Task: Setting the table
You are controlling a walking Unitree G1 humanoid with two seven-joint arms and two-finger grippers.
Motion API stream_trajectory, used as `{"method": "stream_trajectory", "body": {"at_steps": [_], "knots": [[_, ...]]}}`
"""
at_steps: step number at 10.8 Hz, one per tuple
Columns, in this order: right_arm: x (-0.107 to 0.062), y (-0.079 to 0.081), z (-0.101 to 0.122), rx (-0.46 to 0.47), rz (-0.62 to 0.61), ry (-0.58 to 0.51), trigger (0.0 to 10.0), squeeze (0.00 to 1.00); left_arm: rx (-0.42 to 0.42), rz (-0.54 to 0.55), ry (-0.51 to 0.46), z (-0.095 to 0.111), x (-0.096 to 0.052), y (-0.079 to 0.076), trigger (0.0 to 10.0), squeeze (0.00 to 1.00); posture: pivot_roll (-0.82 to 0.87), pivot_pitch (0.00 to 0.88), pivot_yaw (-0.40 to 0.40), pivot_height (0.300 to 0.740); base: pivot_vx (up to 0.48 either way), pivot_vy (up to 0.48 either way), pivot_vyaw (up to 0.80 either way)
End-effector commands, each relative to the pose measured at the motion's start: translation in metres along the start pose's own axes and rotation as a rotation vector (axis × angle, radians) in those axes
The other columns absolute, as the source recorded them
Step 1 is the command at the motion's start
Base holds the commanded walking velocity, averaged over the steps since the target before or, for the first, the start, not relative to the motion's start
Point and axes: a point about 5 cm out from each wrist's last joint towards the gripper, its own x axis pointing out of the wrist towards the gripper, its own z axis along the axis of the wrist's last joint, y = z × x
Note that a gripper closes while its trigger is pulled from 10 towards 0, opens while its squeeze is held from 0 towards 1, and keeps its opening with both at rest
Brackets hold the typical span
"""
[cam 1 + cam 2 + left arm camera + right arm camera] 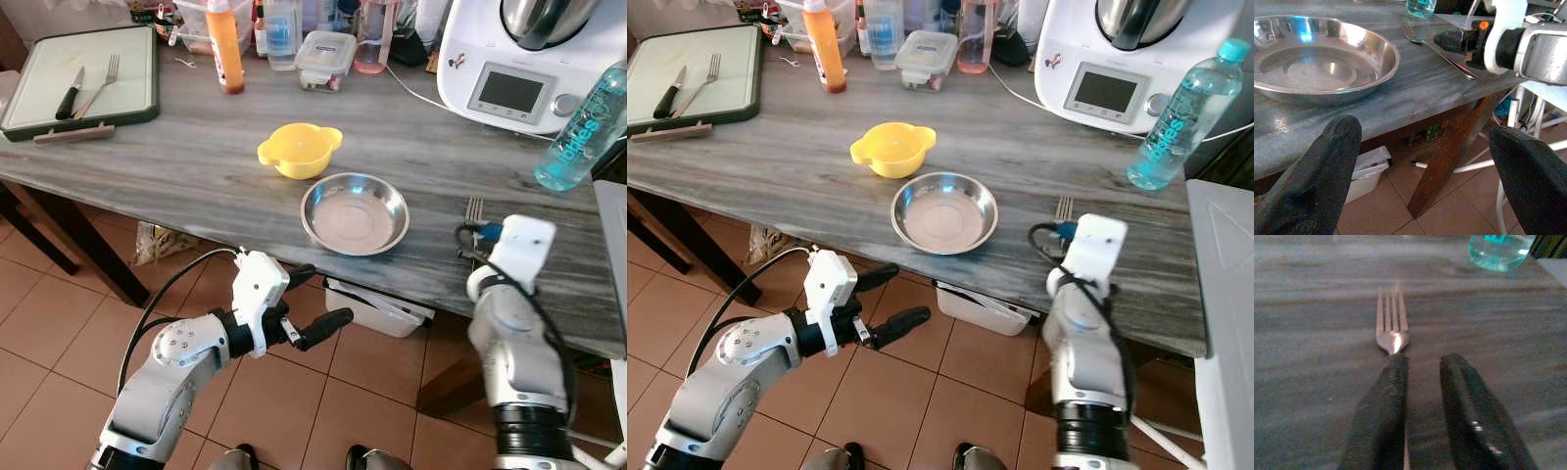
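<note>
Standing big: table [196, 166], grey wood, long, with brown floor tiles under it.
Kitchen machine: white machine [519, 69] at the far right of the table, with a small screen.
Tray: dark-edged tray [29, 122] at the far left, with a knife [69, 93] and a second fork [100, 86] lying on it.
Left arm: left gripper [312, 298] hangs off the table, just beyond its near edge, in front of the plate. Its two black fingers [1317, 181] are spread wide and hold nothing.
Right arm: right gripper [1422, 404] is low over the table at the near right. Its fingers are a little apart. One finger lies over the fork's handle, but they do not pinch it.
Plate: shiny metal plate [355, 212] near the front edge, in the middle.
Bottle: blue water bottle [586, 122] beside the white machine.
Bowl: yellow bowl [299, 150] just behind the plate.
Fork: fork [1392, 330] lies flat on the table, right of the plate, prongs pointing away from the robot.
</note>
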Motion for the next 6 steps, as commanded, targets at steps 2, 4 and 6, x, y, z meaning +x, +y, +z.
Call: {"method": "stream_trajectory", "body": {"at_steps": [2,4,6], "knots": [[0.0027,0.0,-0.002,0.014,-0.004,0.012,10.0,1.0,0.016,-0.015,0.009,0.0014,-0.0002,-0.004,10.0,0.0,0.13,0.199,-0.022,0.74,0.0,0.0,0.0],[0.0053,0.0005,-0.0026,0.027,0.0,0.021,10.0,1.0,0.018,-0.018,0.013,0.0011,-0.0006,-0.0038,10.0,0.0,0.14,0.199,-0.021,0.74,0.0,0.0,0.0],[0.0074,0.0036,-0.0026,0.028,0.011,0.019,10.0,1.0,0.02,-0.015,0.017,0.0008,-0.0015,-0.0031,10.0,0.0,0.14,0.197,-0.022,0.74,0.0,0.0,0.0]]}}
